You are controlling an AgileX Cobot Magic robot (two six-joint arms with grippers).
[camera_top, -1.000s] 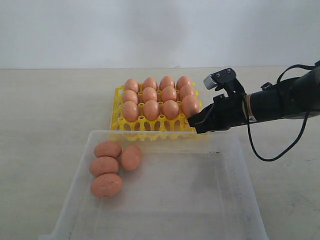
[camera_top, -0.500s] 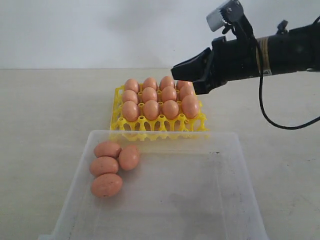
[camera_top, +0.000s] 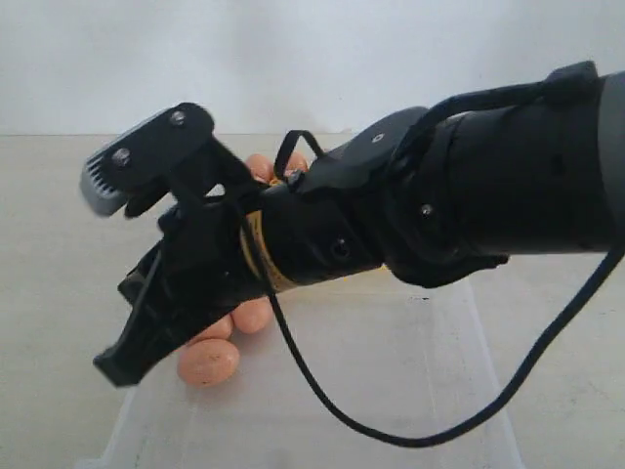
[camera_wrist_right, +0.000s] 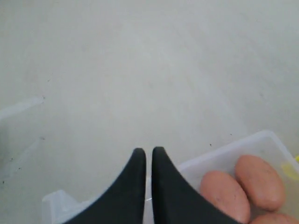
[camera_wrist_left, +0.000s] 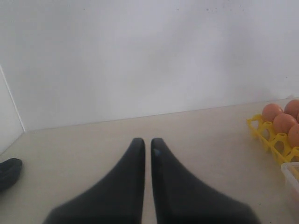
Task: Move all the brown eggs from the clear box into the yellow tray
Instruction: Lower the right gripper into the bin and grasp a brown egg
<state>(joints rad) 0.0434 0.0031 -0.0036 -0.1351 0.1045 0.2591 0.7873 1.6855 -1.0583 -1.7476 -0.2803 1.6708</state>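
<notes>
Pale tabletop [camera_top: 59, 215] is occupied by the clear box [camera_top: 391, 352], with the yellow tray [camera_wrist_left: 261, 128] set just beside it. Loose brown eggs [camera_top: 207, 362] are left in the box near the right gripper [camera_wrist_right: 148, 150]. One may be struck and cracked if descent is made with jaws pressed together. Nothing is held. The left gripper [camera_wrist_left: 147, 141] is likewise closed, empty.

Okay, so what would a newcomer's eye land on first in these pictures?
The big black right arm fills the exterior view, stretched across from the right with its closed fingers near the far left corner of the clear box. Next to them a few brown eggs lie in that box. The yellow tray, holding more eggs, is mostly hidden behind the arm there and shows plainly only in the left wrist view.
</notes>
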